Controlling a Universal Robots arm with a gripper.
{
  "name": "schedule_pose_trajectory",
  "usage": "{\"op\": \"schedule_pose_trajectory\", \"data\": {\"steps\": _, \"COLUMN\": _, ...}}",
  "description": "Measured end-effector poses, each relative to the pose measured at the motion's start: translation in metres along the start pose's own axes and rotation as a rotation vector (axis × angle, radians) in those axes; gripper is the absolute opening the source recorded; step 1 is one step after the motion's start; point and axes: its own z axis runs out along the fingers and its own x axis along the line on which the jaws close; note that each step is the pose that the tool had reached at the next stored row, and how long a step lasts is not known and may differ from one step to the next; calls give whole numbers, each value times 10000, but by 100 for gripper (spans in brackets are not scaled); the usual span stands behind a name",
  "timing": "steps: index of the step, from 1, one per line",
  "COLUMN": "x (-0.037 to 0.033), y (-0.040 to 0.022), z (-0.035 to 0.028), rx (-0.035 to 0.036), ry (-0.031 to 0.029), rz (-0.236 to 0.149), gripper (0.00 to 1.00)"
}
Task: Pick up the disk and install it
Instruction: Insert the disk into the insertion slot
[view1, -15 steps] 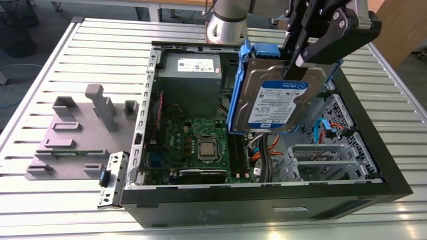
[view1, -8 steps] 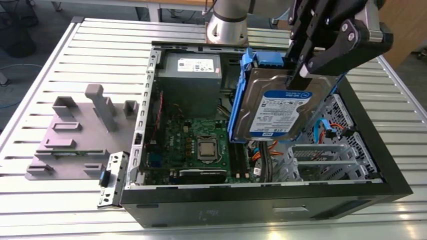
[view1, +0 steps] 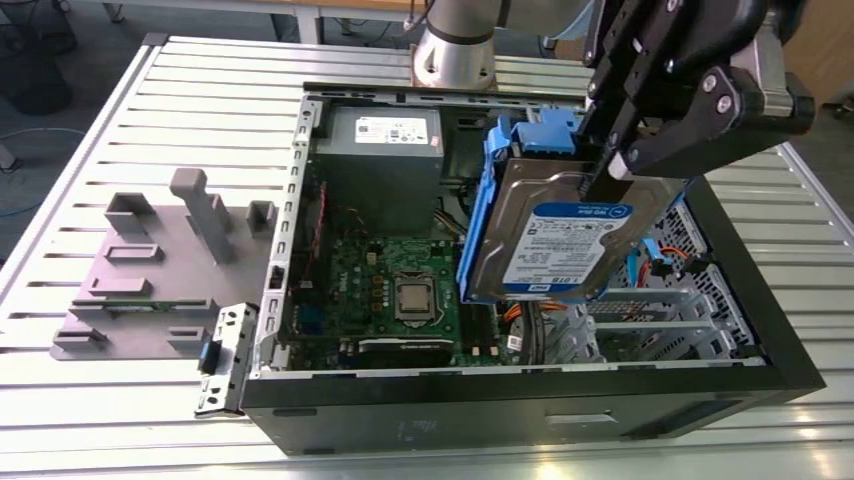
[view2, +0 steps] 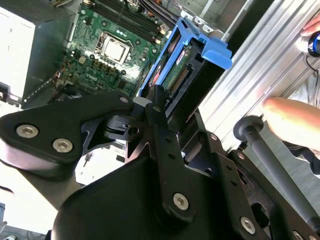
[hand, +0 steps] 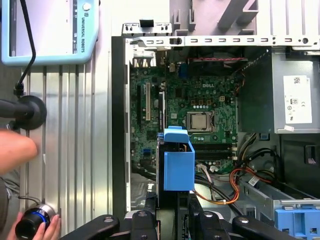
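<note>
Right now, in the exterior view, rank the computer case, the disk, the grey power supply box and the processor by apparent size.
1. computer case
2. disk: held high in the gripper, it sits nearer the camera.
3. power supply box
4. processor

Exterior view: gripper (view1: 605, 183) body cut off at 1 o'clock edge; disk (view1: 571, 245) hides mobo (view1: 374, 275) part at 3 o'clock of CPU (view1: 411, 297).
</note>
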Motion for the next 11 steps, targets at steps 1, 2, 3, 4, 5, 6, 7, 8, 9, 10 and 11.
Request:
{"op": "schedule_pose_trajectory", "data": {"steps": 1, "x": 22, "y": 0, "z": 0, "rx": 0, "ry": 1, "rz": 0, "gripper": 35}}
{"op": "schedule_pose_trajectory", "data": {"steps": 2, "x": 42, "y": -1, "z": 0, "rx": 0, "ry": 2, "rz": 0, "gripper": 35}}
{"op": "schedule_pose_trajectory", "data": {"steps": 3, "x": 58, "y": -1, "z": 0, "rx": 0, "ry": 4, "rz": 1, "gripper": 35}}
{"op": "schedule_pose_trajectory", "data": {"steps": 4, "x": 68, "y": -1, "z": 0, "rx": 0, "ry": 7, "rz": 1, "gripper": 35}}
{"op": "schedule_pose_trajectory", "data": {"steps": 5, "x": 73, "y": -1, "z": 0, "rx": 0, "ry": 6, "rz": 2, "gripper": 35}}
{"op": "schedule_pose_trajectory", "data": {"steps": 6, "x": 74, "y": -1, "z": 0, "rx": 0, "ry": 6, "rz": 2, "gripper": 35}}
{"op": "schedule_pose_trajectory", "data": {"steps": 7, "x": 74, "y": -1, "z": 0, "rx": 0, "ry": 6, "rz": 1, "gripper": 35}}
{"op": "schedule_pose_trajectory", "data": {"steps": 8, "x": 74, "y": -2, "z": 0, "rx": 0, "ry": 6, "rz": 0, "gripper": 35}}
{"op": "schedule_pose_trajectory", "data": {"steps": 9, "x": 74, "y": -2, "z": 0, "rx": 0, "ry": 6, "rz": 1, "gripper": 35}}
{"op": "schedule_pose_trajectory", "data": {"steps": 10, "x": 75, "y": -2, "z": 0, "rx": 0, "ry": 6, "rz": 1, "gripper": 35}}
{"op": "schedule_pose_trajectory", "data": {"steps": 11, "x": 75, "y": -2, "z": 0, "rx": 0, "ry": 6, "rz": 0, "gripper": 35}}
